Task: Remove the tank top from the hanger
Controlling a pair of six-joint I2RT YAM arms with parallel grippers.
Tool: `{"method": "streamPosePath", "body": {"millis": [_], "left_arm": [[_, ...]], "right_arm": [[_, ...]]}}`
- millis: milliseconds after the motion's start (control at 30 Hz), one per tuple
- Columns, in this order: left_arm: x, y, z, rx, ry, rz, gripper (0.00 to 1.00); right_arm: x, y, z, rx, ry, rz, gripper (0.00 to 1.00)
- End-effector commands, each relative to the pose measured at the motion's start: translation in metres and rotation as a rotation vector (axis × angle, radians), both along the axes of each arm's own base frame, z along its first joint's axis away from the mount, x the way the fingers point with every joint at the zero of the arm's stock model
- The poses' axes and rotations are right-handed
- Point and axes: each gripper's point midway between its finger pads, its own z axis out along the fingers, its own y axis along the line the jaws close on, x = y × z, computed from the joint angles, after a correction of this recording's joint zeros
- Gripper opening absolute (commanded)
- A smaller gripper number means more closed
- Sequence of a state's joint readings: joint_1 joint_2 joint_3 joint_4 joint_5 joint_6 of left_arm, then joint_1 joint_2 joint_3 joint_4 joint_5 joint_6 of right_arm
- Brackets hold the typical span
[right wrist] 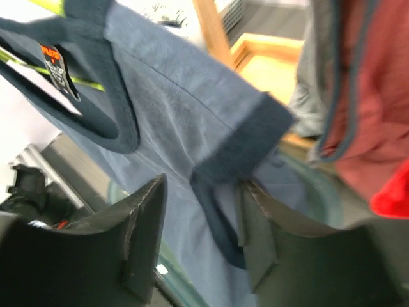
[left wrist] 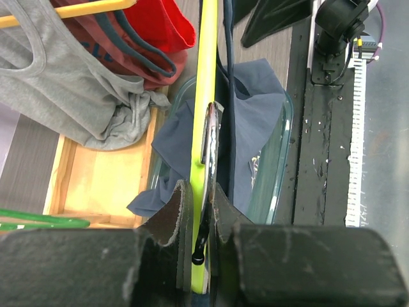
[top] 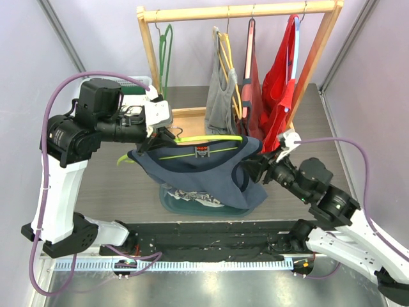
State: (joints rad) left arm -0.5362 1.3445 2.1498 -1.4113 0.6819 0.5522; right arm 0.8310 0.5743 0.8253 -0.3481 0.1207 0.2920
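A navy tank top hangs on a yellow-green hanger in front of the rack. My left gripper is shut on the hanger near its hook. In the left wrist view, its fingers pinch the yellow-green bar and the hook's metal wire, with the tank top draped below. My right gripper is at the garment's right shoulder. In the right wrist view it stands open, jaws on either side of the dark armhole hem of the tank top. The right finger touches that hem.
Behind stands a wooden rack with an empty green hanger, a grey top and red garments. A clear greenish bin sits under the tank top's lower edge. The rack's wooden base lies beside the bin.
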Motion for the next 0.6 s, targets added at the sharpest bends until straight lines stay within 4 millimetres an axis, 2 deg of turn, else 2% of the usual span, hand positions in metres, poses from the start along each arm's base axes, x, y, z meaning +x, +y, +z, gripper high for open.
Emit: {"method": "streamPosePath", "body": {"millis": [0, 133, 167, 233, 267, 467, 567], "left_arm": [[-0.007, -0.002, 0.012, -0.043, -0.020, -0.021, 0.00], [-0.007, -0.001, 0.013, -0.045, -0.023, -0.017, 0.00], [-0.006, -0.001, 0.012, -0.043, -0.022, -0.016, 0.00], [-0.007, -0.002, 0.012, -0.044, -0.020, -0.017, 0.00], [-0.006, -0.002, 0.012, -0.042, -0.018, -0.017, 0.00], [-0.004, -0.002, 0.009, -0.036, -0.012, -0.015, 0.00], [-0.004, -0.002, 0.009, -0.034, -0.011, -0.014, 0.00]], "right_arm": [[0.002, 0.024, 0.028, 0.125, -0.047, 0.069, 0.48], [0.000, 0.022, 0.044, 0.148, -0.078, 0.073, 0.23], [-0.001, 0.020, 0.048, 0.153, -0.085, 0.073, 0.13], [-0.004, 0.017, 0.054, 0.157, -0.089, 0.072, 0.04], [-0.006, 0.014, 0.056, 0.161, -0.091, 0.069, 0.01], [-0.012, -0.002, 0.057, 0.159, -0.079, 0.030, 0.01], [-0.006, -0.023, 0.058, 0.173, -0.091, -0.075, 0.01]]}}
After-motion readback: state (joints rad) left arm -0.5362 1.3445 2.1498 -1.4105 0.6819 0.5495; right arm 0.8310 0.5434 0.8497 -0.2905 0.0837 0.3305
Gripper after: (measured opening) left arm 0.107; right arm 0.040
